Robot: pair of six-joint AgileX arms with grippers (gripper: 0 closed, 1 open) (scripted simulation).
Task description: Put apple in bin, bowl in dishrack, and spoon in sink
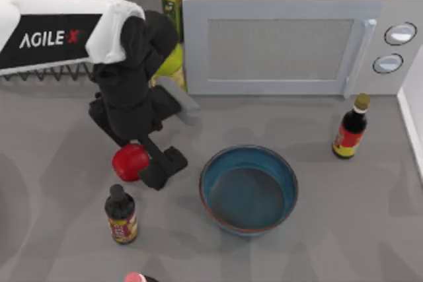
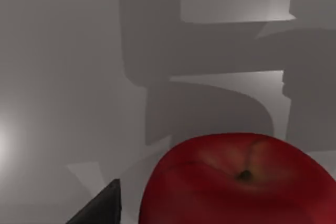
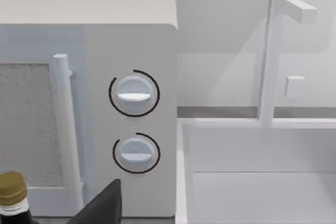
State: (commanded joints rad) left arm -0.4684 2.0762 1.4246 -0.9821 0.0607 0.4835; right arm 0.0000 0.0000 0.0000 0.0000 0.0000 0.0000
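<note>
Bottles: four; one apple, one bowl.

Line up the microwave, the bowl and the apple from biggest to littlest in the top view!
1. microwave
2. bowl
3. apple, partly hidden by the left pincer

Grey table bears bowl, apple, microwave.
</note>
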